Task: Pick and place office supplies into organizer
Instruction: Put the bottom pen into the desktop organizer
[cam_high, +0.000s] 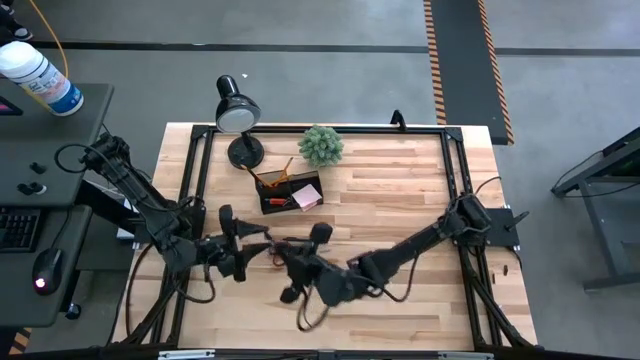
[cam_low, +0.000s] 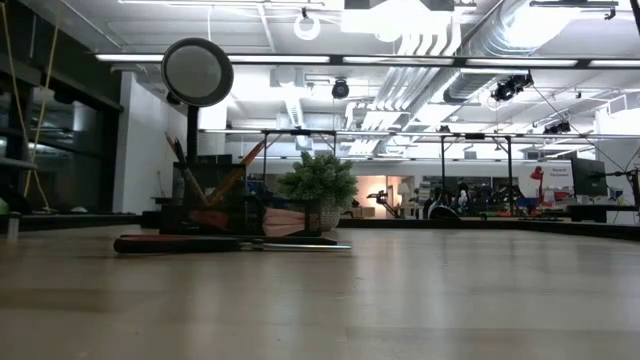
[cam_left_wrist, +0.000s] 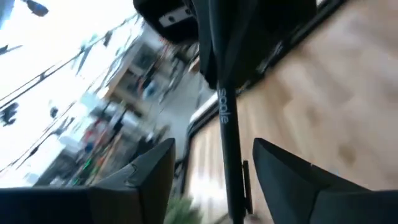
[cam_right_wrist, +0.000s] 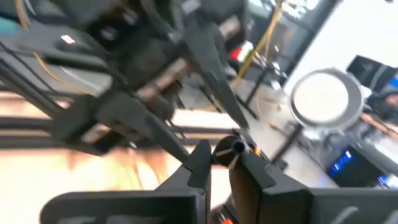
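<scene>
With the black pen passed between arms above the middle of the bench, the left pincer was seen spread apart while the right pincer was clamped on its end, so a weak grip risked dropping it short of the organizer.

Bright overhead ceiling lights, both wrist views motion-blurred, low view's foreground soft

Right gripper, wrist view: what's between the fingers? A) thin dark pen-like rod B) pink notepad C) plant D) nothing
A: in the right wrist view the right gripper is pinched on the end of a thin dark pen, with the lamp behind it.
</scene>
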